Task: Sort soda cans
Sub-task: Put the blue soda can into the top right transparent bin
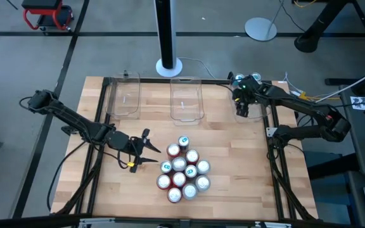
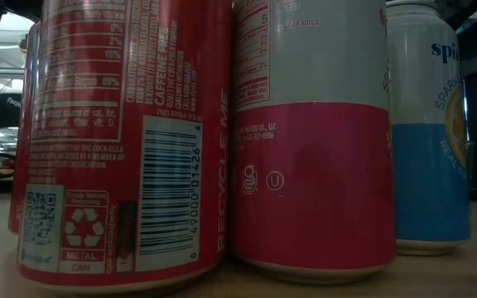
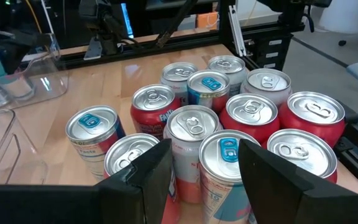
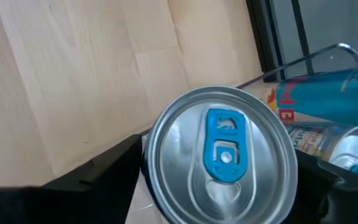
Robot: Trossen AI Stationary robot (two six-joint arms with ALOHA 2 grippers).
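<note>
A silver-topped, blue-tabbed soda can (image 4: 222, 155) is straddled by the right gripper (image 1: 242, 109) at the wooden counter's (image 1: 265, 183) far right corner, apparently for sorting beside like cans, grip uncertain, while the left gripper (image 1: 149, 148), jaws half-parted and empty, is aimed at the clustered red, teal and silver cans (image 1: 184, 170).

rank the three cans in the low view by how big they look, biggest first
1. red can, biggest
2. pink and grey can
3. blue and white can, smallest

Nearness to the camera likely causes the difference; they may well be the same real size.

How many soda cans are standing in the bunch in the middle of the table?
12 soda cans, all upright in one tight cluster mid-table, just beside the left end effector. From above, none appears hidden.
</note>
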